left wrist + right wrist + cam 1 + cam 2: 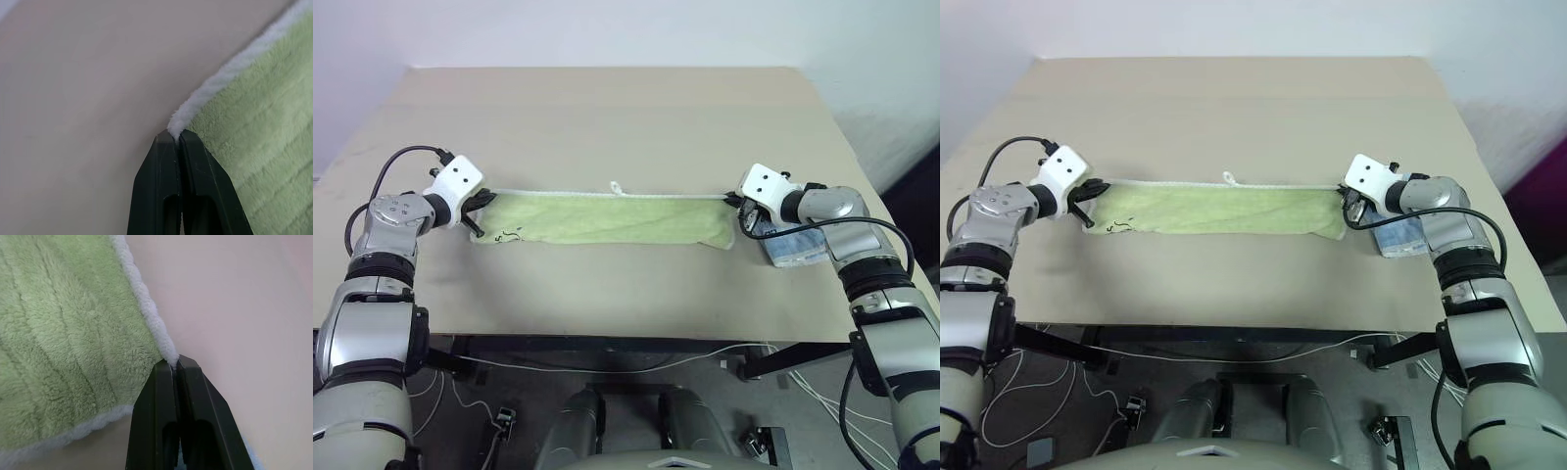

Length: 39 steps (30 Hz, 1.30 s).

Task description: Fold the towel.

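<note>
The light yellow-green towel [602, 217] is stretched as a long narrow strip across the middle of the table, its white-edged upper hem taut between my two grippers. A small white loop tag [618, 186] sticks up from that hem, and a dark printed marking [509, 234] sits near the left end. My left gripper [476, 210] is shut on the towel's left corner [177, 126]. My right gripper [736, 203] is shut on the right corner [171, 358]. The lower part of the strip rests on the table.
A light blue folded towel [795, 246] lies under my right forearm near the table's right edge. The beige table [607, 117] reaches far beyond the strip. Cables [607, 364] hang below the table's near edge.
</note>
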Each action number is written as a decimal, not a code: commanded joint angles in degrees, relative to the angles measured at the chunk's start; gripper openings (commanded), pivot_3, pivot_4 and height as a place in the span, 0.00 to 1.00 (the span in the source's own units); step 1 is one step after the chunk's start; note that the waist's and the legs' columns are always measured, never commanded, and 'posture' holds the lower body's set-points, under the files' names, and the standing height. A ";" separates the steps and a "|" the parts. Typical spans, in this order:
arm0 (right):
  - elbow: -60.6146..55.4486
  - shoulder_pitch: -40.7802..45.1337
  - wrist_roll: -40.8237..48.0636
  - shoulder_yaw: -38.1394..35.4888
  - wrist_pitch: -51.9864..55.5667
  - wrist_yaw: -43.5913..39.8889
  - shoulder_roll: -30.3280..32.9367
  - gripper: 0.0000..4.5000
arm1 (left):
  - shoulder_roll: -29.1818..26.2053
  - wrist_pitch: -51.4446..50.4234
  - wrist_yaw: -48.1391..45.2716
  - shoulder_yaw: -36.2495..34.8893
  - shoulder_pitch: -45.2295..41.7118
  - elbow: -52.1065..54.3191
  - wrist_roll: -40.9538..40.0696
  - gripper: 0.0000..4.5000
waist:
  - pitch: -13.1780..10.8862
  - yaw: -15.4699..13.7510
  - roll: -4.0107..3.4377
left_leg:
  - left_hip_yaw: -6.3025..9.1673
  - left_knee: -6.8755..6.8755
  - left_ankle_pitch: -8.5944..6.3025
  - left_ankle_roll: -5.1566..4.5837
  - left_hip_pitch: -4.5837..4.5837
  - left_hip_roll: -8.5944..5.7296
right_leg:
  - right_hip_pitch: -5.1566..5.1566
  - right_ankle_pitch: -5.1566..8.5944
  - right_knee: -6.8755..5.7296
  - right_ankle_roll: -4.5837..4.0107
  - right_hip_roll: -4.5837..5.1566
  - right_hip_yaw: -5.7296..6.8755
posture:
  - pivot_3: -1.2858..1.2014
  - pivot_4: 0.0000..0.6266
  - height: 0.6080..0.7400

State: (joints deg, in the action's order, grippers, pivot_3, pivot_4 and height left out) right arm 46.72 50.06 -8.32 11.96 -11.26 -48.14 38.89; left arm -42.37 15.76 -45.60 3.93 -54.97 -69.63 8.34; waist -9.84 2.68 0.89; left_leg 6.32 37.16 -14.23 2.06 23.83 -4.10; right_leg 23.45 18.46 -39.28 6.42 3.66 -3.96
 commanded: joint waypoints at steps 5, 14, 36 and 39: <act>3.88 3.03 -1.00 -0.66 -4.54 -0.76 -1.13 0.10 | -0.86 0.29 0.32 -0.01 -1.22 -0.93 1.14 0.21 | 0.00 0.01 0.00 | 0.01 0.00 0.00 0.00 0.00 0.00 | 0.00 0.00 0.00 0.00 -0.01 0.00 | 0.52 0.24 1.00; 0.34 1.98 -0.20 -3.42 -5.82 -1.05 1.15 0.73 | -1.52 -0.52 2.18 -2.74 -1.32 -1.14 -0.71 0.88 | 0.00 0.01 -0.01 | 0.02 0.01 0.00 0.00 0.00 0.00 | 0.00 0.00 -0.01 0.00 0.00 0.00 | 0.52 0.24 1.00; -63.94 -30.46 75.21 -45.25 86.22 38.23 -20.07 0.99 | 2.29 -3.13 -15.34 -13.22 9.53 23.94 -19.14 1.00 | 0.07 -0.21 0.02 | 0.15 0.07 -0.01 -0.01 0.07 0.03 | -0.02 -0.01 -0.07 -0.02 0.13 0.00 | 0.52 0.24 1.00; -62.41 -32.06 86.10 -46.43 87.64 52.15 -24.59 0.99 | 3.87 -5.09 -17.37 -12.62 10.76 27.88 -20.24 1.00 | 0.08 -0.35 0.03 | 0.16 0.06 -0.01 -0.01 0.09 0.02 | -0.03 -0.01 -0.06 -0.02 0.13 0.01 | 0.52 0.24 1.00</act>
State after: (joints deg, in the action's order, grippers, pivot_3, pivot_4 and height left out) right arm -15.14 18.14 70.58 -32.50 75.79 -3.01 14.65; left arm -38.21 11.37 -61.92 -8.63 -43.96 -45.49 -10.23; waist -9.76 2.32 0.92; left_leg 6.48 37.23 -14.24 2.05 23.92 -4.10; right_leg 23.43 18.45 -39.34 6.40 3.81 -3.95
